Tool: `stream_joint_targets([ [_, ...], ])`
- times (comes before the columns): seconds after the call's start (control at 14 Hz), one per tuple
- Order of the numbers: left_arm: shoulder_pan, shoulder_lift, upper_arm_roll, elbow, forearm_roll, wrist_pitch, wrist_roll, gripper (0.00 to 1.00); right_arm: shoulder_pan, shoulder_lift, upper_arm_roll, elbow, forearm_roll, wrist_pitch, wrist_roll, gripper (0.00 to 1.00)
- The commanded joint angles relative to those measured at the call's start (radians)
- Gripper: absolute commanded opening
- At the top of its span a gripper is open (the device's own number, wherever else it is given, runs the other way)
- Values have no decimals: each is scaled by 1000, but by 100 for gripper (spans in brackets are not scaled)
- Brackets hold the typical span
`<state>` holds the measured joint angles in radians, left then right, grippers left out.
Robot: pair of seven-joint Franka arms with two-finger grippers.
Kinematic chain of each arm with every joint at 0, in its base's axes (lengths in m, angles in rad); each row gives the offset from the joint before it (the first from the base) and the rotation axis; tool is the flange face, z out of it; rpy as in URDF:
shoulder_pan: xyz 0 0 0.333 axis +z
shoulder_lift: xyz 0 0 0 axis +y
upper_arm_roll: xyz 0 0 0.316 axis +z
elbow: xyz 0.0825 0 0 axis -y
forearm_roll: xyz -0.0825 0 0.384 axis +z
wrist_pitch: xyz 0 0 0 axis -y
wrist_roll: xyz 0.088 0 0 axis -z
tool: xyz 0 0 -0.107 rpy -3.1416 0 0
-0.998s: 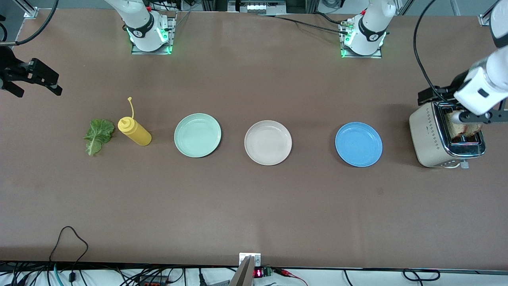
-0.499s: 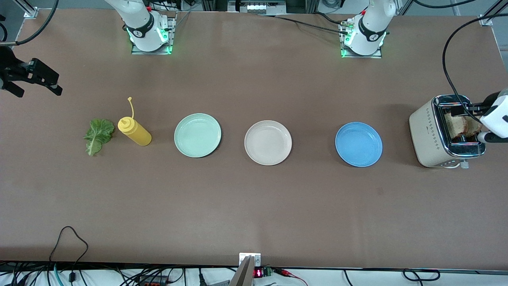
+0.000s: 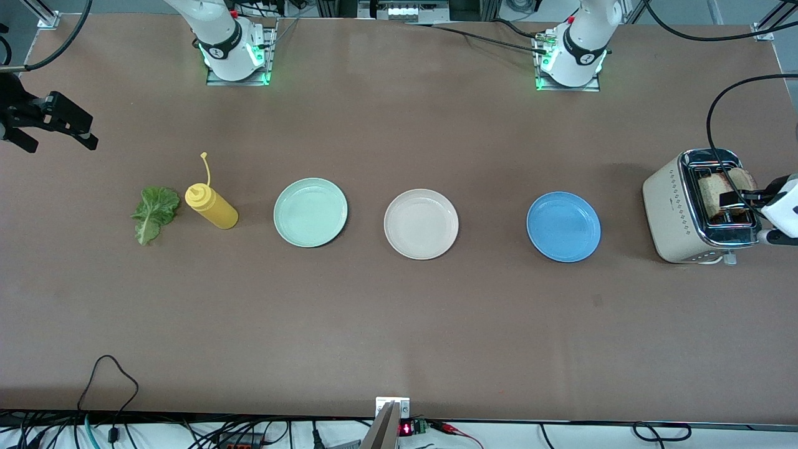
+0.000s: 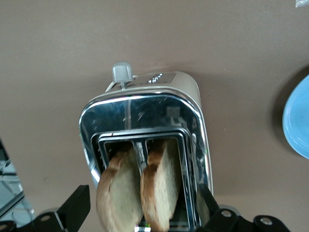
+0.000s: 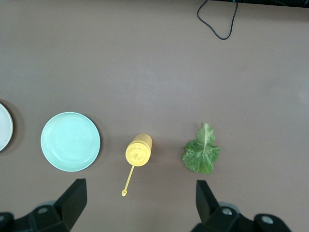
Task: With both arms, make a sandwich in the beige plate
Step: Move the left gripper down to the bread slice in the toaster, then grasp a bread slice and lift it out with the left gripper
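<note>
Two toast slices (image 3: 717, 188) stand upright in the slots of a beige toaster (image 3: 673, 212) at the left arm's end of the table. My left gripper (image 3: 743, 199) hangs over the toaster, open. In the left wrist view its fingers (image 4: 77, 205) stand wide on either side of both slices (image 4: 118, 193), touching neither. The beige plate (image 3: 421, 224) lies bare mid-table. The lettuce leaf (image 3: 153, 213) lies flat toward the right arm's end. My right gripper (image 3: 59, 121) waits open in the air at that end, over bare table (image 5: 140, 193), with the lettuce (image 5: 201, 153) below it.
A yellow squeeze bottle (image 3: 211, 207) stands beside the lettuce. A mint-green plate (image 3: 310, 212) and a blue plate (image 3: 563, 226) flank the beige one in a row. A black cable (image 3: 717, 125) loops above the toaster (image 4: 145, 106). Cables run along the table's near edge.
The left arm's wrist has drawn off the toaster toward the table's end, and the gripper has come down around the toast slices. The right arm has not moved.
</note>
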<state>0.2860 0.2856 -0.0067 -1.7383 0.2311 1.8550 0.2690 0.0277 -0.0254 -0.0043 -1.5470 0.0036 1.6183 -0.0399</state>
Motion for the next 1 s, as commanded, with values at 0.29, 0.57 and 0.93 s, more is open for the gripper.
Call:
stream_joint_targets([
  [0.29,62,-34,-16,-133,-58,73,74,72,-2,-27,3,-27,13,9,14,100],
  [0.57,84,-42,-18,-133,-61,-5,84,28,0,-27,3,-27,13,9,14,100],
  [0.93,84,-63,-19,-121,-88,-34,84,1,0,-27,3,-27,13,9,14,100],
])
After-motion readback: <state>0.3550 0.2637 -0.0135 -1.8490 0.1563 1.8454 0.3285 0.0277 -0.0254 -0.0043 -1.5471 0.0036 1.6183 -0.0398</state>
